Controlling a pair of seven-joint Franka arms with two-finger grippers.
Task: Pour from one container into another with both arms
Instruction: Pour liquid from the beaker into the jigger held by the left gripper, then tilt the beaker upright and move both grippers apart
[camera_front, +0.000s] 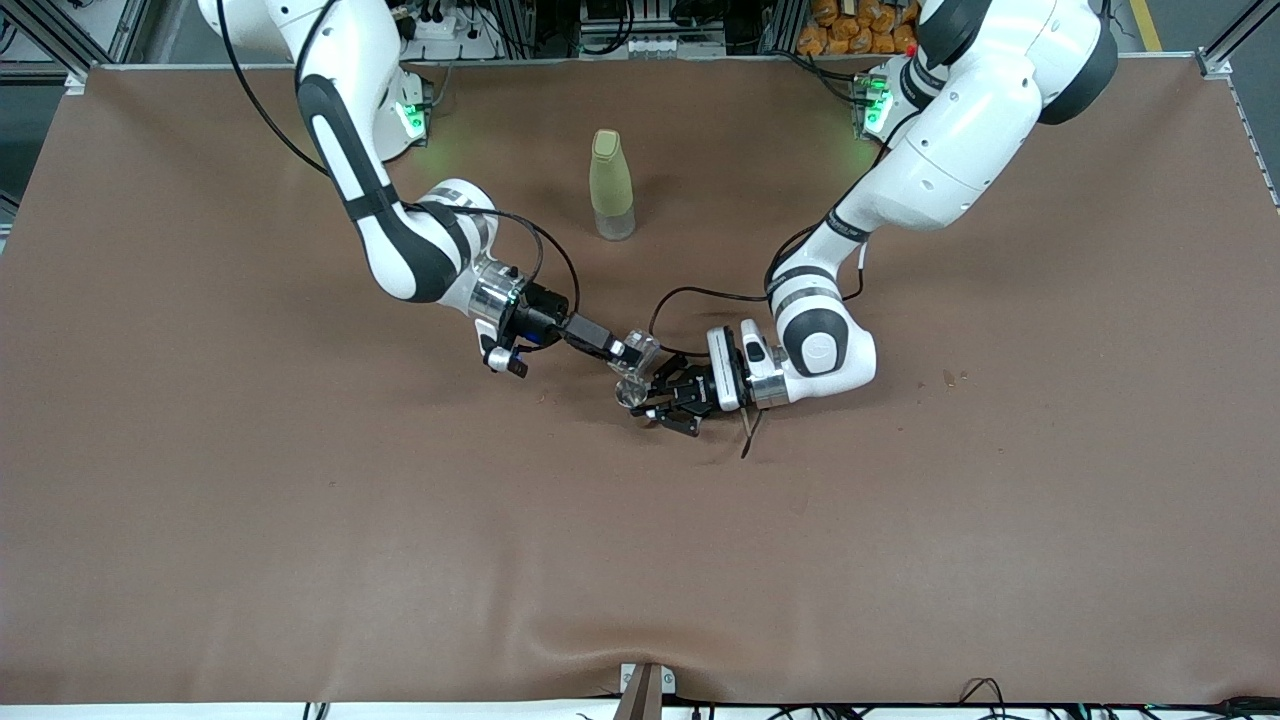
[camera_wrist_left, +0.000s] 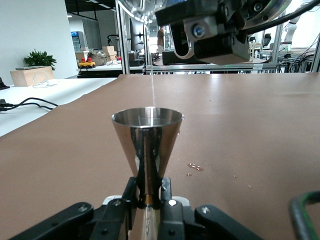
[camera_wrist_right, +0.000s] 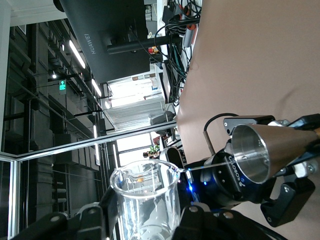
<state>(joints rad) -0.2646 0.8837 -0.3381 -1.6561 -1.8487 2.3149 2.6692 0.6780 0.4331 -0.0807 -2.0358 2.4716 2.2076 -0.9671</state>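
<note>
My right gripper (camera_front: 625, 352) is shut on the tiny clear glass cup (camera_front: 640, 349), which is tipped over the metal measure (camera_front: 630, 392). The cup (camera_wrist_right: 145, 200) fills the space between the right fingers (camera_wrist_right: 92, 220). A thin stream (camera_wrist_left: 153, 95) falls from the cup into the hourglass-shaped measure (camera_wrist_left: 147, 130). My left gripper (camera_wrist_left: 148, 192) is shut on the measure's narrow waist and holds it upright over the middle of the table. The right wrist view shows the measure's open rim (camera_wrist_right: 260, 150) just below the cup's lip.
A tall yellow-green bottle (camera_front: 612, 185) stands on the brown table cover (camera_front: 300, 500), farther from the front camera than both grippers. A few spilled droplets (camera_wrist_left: 195, 166) lie on the cover near the measure. A black cable (camera_front: 700, 293) loops beside the left wrist.
</note>
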